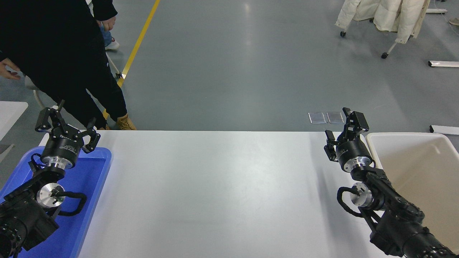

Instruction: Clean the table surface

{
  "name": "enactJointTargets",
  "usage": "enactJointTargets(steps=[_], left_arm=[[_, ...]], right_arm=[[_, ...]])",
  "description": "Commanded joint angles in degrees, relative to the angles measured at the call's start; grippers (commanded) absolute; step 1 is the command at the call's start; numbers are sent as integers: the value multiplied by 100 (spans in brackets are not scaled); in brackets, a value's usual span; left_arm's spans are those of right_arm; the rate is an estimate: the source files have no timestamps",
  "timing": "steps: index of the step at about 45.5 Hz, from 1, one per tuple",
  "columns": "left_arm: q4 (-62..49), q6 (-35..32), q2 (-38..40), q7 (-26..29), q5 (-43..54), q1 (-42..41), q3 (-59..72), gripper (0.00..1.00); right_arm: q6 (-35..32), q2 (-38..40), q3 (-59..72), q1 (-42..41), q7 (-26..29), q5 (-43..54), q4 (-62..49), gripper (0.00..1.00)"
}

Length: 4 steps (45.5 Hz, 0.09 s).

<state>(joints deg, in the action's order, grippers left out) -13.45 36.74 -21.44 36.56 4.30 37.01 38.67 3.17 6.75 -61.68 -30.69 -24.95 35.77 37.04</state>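
The table surface (222, 193) is a wide matte white top that fills the lower half of the head view, and nothing lies on it. My right gripper (340, 127) is open and empty, held above the table's far right edge, just left of the beige bin. My left gripper (66, 122) is open and empty, parked at the lower left above the far end of the blue tray.
A blue tray (89, 186) stands at the table's left edge. A beige bin (419, 168) stands at its right edge. A person in black (64, 53) stands at the far left corner. A coat rack (387, 14) stands on the grey floor beyond.
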Motion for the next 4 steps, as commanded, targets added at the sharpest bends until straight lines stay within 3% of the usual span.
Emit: enactJointTargets(steps=[1, 4], left_arm=[[1, 0, 0, 0, 1, -1, 0, 100], [1, 0, 0, 0, 1, 8, 0, 100]], right_arm=[[8, -7, -19, 10, -1, -44, 14, 100], [8, -7, -19, 10, -1, -44, 14, 100]])
